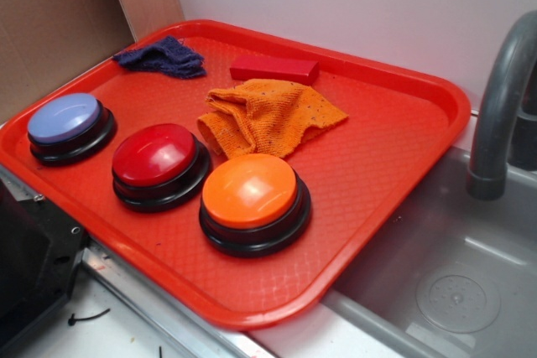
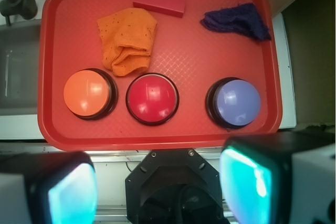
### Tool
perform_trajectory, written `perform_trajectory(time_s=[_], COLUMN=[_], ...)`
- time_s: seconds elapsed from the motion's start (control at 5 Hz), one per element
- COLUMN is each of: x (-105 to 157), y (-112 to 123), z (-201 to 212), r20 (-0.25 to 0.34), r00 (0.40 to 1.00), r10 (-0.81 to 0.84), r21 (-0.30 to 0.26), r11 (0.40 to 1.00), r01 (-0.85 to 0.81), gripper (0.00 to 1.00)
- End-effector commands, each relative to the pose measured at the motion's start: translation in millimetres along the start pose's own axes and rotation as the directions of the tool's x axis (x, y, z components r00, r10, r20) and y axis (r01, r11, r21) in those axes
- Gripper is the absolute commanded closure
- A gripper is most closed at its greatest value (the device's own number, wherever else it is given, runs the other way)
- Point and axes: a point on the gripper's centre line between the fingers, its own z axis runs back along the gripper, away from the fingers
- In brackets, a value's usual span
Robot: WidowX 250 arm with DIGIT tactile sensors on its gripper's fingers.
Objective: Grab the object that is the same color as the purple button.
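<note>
Well beyond the open, empty hand, the purple cloth lies in the tray's far corner.

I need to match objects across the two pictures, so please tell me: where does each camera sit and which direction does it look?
Exterior: sits off a tray corner, raised, looking obliquely across it toward the wall, sink at right; only a dark part, maybe the robot's, shows at lower left.
Wrist: sits on the arm above the tray's near edge, looking down; the gripper fingers frame the bottom, open.
Shared: three buttons, including the purple button, purple cloth, orange cloth, red block.
</note>
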Motion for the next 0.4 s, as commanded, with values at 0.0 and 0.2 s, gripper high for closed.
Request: perform_trajectory(time_s=[0.0, 0.2], x=[0, 10], y=[0, 2], z=[0, -4], r20=[0.000, 0.033], r00=[1.000, 0.991], r10=[0.000, 0.131], r21=[0.000, -0.033], r11=[1.000, 0.991], r01=[0.000, -0.130], gripper=[0.00, 0.00])
